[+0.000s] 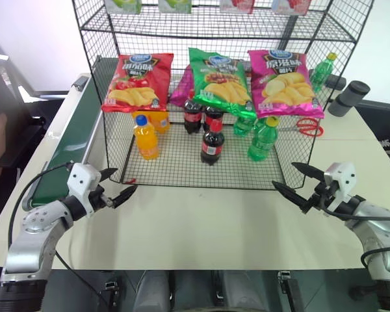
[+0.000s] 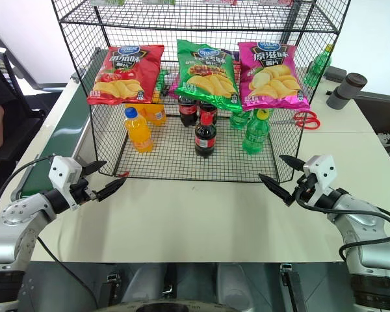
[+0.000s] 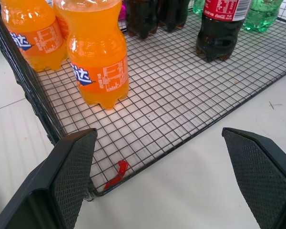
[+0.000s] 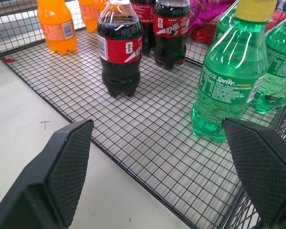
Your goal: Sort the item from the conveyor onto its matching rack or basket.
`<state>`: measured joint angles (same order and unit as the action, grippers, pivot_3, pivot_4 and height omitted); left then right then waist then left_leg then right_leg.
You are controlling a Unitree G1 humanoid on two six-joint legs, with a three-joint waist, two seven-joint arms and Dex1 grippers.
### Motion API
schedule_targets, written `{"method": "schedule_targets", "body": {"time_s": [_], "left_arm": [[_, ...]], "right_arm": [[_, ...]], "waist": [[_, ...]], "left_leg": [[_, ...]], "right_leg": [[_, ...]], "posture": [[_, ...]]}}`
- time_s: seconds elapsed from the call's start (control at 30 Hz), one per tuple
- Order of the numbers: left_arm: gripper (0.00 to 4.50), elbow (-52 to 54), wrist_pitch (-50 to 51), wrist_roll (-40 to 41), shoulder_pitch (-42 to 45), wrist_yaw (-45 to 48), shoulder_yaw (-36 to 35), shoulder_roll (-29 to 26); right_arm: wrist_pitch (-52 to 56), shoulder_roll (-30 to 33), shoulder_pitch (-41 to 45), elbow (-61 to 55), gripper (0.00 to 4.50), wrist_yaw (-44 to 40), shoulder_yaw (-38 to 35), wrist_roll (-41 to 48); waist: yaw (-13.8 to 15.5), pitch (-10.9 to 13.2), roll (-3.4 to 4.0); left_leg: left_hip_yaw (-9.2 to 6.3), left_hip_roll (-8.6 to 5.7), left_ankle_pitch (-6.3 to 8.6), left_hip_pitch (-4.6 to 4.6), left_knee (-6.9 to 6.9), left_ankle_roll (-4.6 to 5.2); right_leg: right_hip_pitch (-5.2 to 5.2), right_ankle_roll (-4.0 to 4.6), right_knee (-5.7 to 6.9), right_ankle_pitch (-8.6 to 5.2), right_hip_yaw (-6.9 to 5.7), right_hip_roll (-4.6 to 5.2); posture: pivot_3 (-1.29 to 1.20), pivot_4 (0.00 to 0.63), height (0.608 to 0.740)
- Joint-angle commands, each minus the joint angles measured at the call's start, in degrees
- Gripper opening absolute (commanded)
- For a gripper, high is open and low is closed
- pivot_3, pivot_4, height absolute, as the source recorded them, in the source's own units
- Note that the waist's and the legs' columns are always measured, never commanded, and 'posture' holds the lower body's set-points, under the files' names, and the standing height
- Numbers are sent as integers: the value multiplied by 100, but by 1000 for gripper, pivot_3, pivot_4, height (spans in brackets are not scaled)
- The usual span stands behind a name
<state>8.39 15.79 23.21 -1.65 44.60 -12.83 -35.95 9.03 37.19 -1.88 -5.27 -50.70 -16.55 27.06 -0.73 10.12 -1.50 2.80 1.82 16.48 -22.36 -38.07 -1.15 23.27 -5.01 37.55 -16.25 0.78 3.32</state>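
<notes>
Left eye view has both arms hovering low over the pale surface (image 1: 201, 221) in front of the rack (image 1: 201, 172), the left gripper (image 1: 120, 187) and right gripper (image 1: 298, 183) each with fingers spread wide and empty. 3 cola bottles stand on the rack's grid floor; the nearest cola bottle (image 1: 212, 143) is in front, between the orange-drink bottle (image 1: 146, 138) and a green bottle (image 1: 263, 138). The conveyor (image 1: 68, 140) runs along the left, and its visible stretch seems bare, though its near end is hard to read. My judgement: wait with fingers apart, then take any arriving bottle round its smooth, rounded plastic body below the cap. Thin black wire mesh could snag fingertips; glossy chip bags (image 1: 214, 84) hang across the front.
</notes>
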Motion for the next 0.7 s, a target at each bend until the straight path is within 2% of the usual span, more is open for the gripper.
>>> {"method": "schedule_targets", "body": {"time_s": [0.03, 0.7], "left_arm": [[4500, 133, -128, 75, -64, 64, -213, -66], [4500, 79, -282, -122, -124, -264, -153, 39]], "right_arm": [[-146, -21, 62, -24, 4462, -19, -38, -19], [-374, -178, 81, 202, 4462, -42, 97, -190]], "waist": [[-2, 0, 0], [-3, -1, 2]], "left_leg": [[0, 0, 0, 0, 0, 0], [0, 0, 0, 2, -1, 0]], "right_leg": [[0, 0, 0, 0, 0, 0], [-2, -1, 2, 0, 0, -1]], "posture": [[0, 150, 740], [0, 150, 740]]}}
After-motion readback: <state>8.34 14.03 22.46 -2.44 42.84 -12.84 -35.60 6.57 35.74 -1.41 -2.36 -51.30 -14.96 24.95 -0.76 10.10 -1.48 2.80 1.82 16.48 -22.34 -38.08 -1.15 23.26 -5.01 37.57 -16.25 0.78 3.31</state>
